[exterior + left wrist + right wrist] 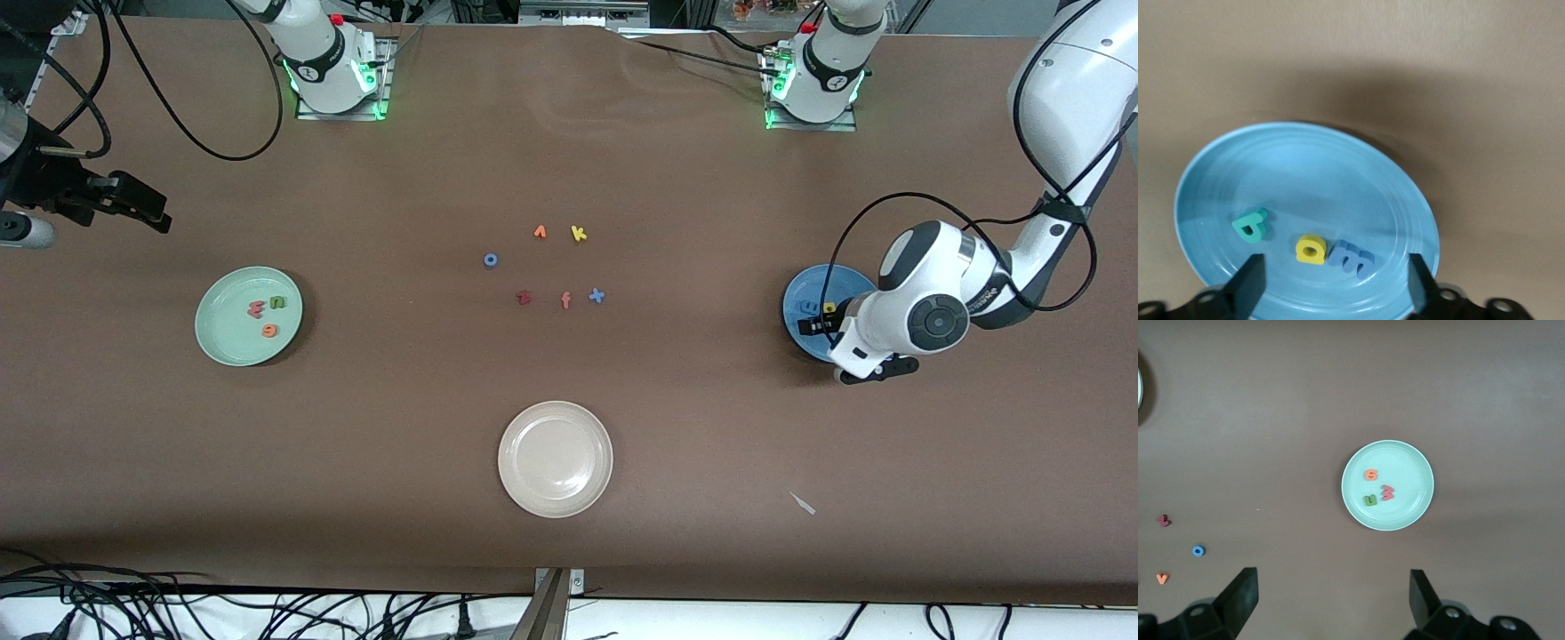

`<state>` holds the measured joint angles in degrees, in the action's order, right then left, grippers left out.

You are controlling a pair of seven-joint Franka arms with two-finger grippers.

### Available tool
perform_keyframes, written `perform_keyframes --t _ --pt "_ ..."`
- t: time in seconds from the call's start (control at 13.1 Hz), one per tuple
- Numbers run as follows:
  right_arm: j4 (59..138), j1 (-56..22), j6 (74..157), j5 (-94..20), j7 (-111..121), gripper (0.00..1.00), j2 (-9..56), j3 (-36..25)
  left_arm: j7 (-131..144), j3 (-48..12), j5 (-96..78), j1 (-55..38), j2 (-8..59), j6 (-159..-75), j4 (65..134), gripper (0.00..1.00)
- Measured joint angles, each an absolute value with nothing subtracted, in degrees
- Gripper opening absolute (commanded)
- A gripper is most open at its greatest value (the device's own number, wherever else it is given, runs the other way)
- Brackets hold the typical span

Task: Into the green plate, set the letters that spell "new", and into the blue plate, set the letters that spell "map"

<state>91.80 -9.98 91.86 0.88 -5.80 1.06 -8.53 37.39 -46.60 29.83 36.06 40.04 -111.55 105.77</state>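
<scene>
My left gripper (1331, 283) hangs just over the blue plate (1305, 173) at the left arm's end of the desk, jaws wide and empty, with the teal p (1249, 225), yellow a (1311, 249) and blue m (1351, 259) lying in the plate right under it. The green plate (1405, 463) at the right arm's end holds n (1370, 500), e (1370, 475) and w (1387, 493); my right gripper (1331, 600) waits high above, open and empty. Both words look sorted, so I'd say only a straight lift off the blue plate is left.

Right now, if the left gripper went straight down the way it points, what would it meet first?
Probably the yellow letter or the blue m in the blue plate, which lie between the open left gripper fingers; depth is unclear.
</scene>
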Motion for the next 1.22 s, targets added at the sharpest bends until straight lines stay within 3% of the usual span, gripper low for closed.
perform_keyframes --t 0.69,1.0,1.22 --pt "91.8 -10.0 91.9 0.9 -5.8 1.0 1.1 -8.5 36.0 -46.8 29.8 35.9 40.0 -110.8 99.4 1.0" --pt "91.7 -10.0 91.9 0.9 -5.8 1.0 1.1 -8.5 28.3 -47.3 26.1 35.9 39.9 -101.7 89.7 1.0" --pt "91.7 -10.0 91.9 0.9 -5.8 1.0 1.1 -8.5 21.2 -44.7 22.6 31.9 39.4 -88.7 78.4 1.0"
